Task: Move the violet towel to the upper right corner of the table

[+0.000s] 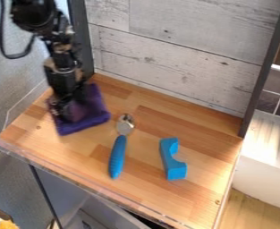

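Towel (95,112) lies on the table (210,154), at left, under the gripper (66,108), seemingly poised there to grasp, though whether wide or closed I cannot tell; spoon (118,156), then block (172,162), lie rightward, likely best skirted.

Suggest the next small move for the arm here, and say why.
Probably secure the violet towel and lift it slightly: the claw is down at the cloth on the left side, while the table's upper right corner lies across the board, with the blue-handled spoon close beside the towel.
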